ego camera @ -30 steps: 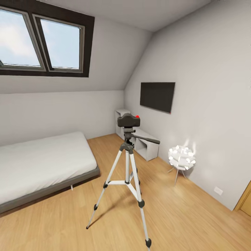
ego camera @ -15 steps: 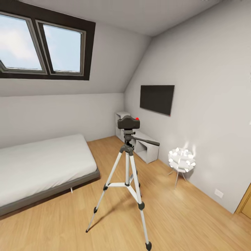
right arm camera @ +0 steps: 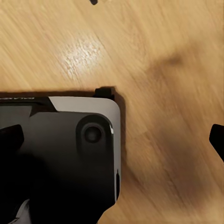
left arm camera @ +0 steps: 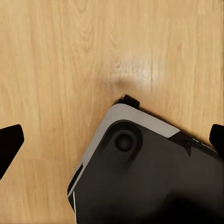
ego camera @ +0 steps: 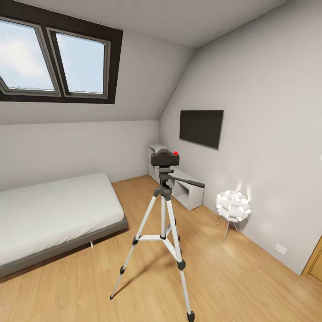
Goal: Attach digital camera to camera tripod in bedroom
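- The digital camera (ego camera: 165, 157) is sitting on top of the camera tripod (ego camera: 163, 214), squarely over the head and touching it, with its red button facing up; judging from that, the mounting looks already done.
- The tripod is standing upright with its three legs spread wide on the wood floor (ego camera: 232, 277), which is what is keeping the weight of the camera centred; its long handle is sticking out to the side, toward the shelves (ego camera: 188, 190).
- The left gripper (left arm camera: 112, 140) is pointing down at the floor with its two dark fingertips wide apart at the edges of the wrist picture, holding nothing; under it lies a corner of the robot's own base (left arm camera: 149, 172) (grey rim, black top).
- The right gripper (right arm camera: 112, 137) is hanging the same way, spread open and empty, over another corner of that base.
- Both arms are hanging low and clear of the tripod, probably so as not to knock it.
- The bedroom has white walls, a sloped ceiling with skylights (ego camera: 53, 58), a low bed (ego camera: 53, 214), a black TV (ego camera: 201, 127) on the wall and a small glowing lamp (ego camera: 232, 205) near it.
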You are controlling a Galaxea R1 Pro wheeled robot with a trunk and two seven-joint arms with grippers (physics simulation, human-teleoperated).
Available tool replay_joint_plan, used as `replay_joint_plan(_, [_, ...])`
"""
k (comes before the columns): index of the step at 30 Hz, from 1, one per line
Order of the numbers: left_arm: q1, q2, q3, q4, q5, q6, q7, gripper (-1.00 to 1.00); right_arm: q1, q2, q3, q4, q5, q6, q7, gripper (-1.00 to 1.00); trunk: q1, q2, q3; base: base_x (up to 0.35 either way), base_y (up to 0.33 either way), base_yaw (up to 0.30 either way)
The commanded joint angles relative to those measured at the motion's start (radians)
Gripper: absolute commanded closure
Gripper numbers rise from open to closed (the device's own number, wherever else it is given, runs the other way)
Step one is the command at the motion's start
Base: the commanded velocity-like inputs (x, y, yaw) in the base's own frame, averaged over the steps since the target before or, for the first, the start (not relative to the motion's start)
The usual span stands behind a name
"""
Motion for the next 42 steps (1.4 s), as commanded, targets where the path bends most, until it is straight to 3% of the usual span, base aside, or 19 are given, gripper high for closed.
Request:
replay_joint_plan(1, [0.002,0.000,-0.005,0.000,0.006,-0.002,-0.003,-1.00,-0.001,0.000,0.000,0.002,0.000,-0.004,0.003,-1.00,0.000,-0.001,0.000,0.000,0.000,0.000])
replay_joint_plan(8, [0.009,0.001,-0.006,-0.001,0.006,-0.014,-0.020,-1.00,0.000,-0.002,0.000,0.001,-0.002,-0.057,0.003,-1.00,0.000,-0.001,0.000,0.000,0.000,0.000])
replay_joint_plan(17, [0.010,0.001,-0.009,-0.013,0.000,-0.015,-0.021,-1.00,0.001,0.000,0.000,0.003,-0.003,-0.053,0.003,-1.00,0.000,-0.001,0.000,0.000,0.000,0.000])
replay_joint_plan(24, [0.009,0.000,-0.003,-0.020,0.004,-0.015,-0.021,-1.00,0.067,0.003,-0.001,0.003,-0.008,-0.059,0.003,-1.00,0.000,-0.001,0.000,0.000,0.000,0.000])
replay_joint_plan(42, [0.010,0.000,-0.005,-0.019,0.003,-0.015,-0.021,-1.00,0.089,0.015,-0.002,0.003,-0.015,-0.091,0.002,-1.00,0.000,-0.001,0.006,0.000,0.000,0.000])
